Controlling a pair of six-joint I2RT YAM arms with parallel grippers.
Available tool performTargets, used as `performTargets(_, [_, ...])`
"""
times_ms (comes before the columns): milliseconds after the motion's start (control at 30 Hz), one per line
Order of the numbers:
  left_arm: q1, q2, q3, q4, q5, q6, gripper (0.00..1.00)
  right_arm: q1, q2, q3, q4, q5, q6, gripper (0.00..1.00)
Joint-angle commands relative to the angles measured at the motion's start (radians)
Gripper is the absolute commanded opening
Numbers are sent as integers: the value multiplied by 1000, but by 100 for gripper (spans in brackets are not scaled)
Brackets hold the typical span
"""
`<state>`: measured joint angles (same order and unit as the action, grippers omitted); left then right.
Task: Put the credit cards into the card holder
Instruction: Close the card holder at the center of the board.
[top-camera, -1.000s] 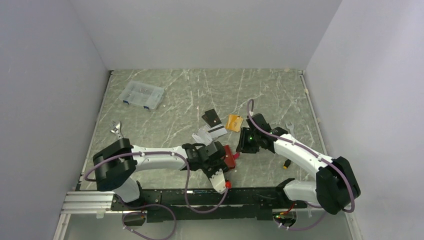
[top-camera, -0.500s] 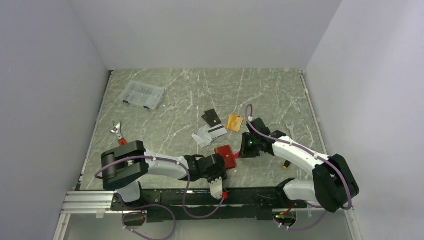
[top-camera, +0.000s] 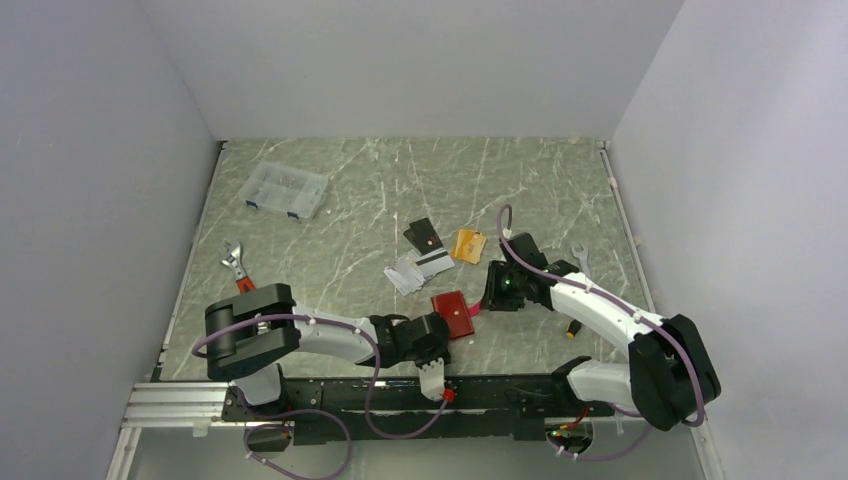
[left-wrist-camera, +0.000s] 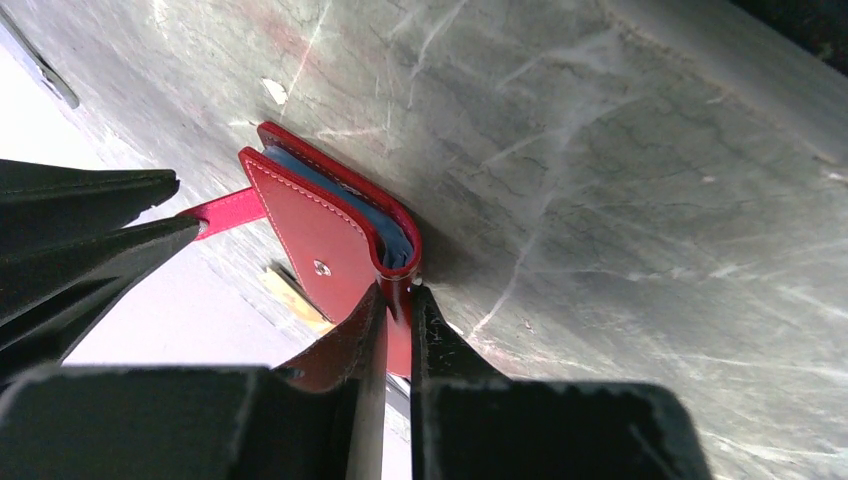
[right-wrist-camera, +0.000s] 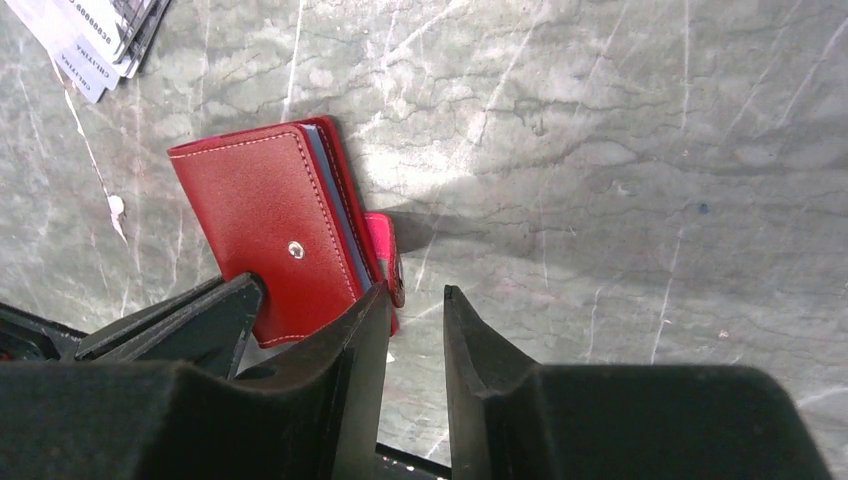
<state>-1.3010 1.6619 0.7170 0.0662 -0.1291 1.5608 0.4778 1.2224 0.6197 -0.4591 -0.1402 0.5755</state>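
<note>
Pulled nearer, left gripper (left-wrist-camera: 398, 293) clamped on closed card holder (top-camera: 453, 312) | right gripper (right-wrist-camera: 416, 296) slightly parted, empty, alongside | credit cards (top-camera: 418, 266) loose beyond, none inserted.

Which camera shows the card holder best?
Right wrist: the card holder lies nearly whole, cover, snap and blue sleeve edges clear. Left wrist sees it slanted, pinched by the left gripper. Top view shows a small red patch.

The card holder (top-camera: 453, 313) lies on the surface (top-camera: 340, 235) near its front; the credit cards (top-camera: 424, 262) lie just behind it, a compartment box (top-camera: 287, 189) far back-left.
</note>
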Motion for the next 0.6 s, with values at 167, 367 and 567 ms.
performTargets(167, [-16, 5, -28, -65, 13, -37, 9, -22, 0, 40, 41, -20, -22, 23])
performTargets(367, [-17, 0, -31, -92, 12, -38, 9, -22, 14, 46, 52, -34, -23, 23])
performTargets(567, [-17, 1, -29, -101, 11, -39, 9, -24, 35, 42, 75, -57, -17, 30])
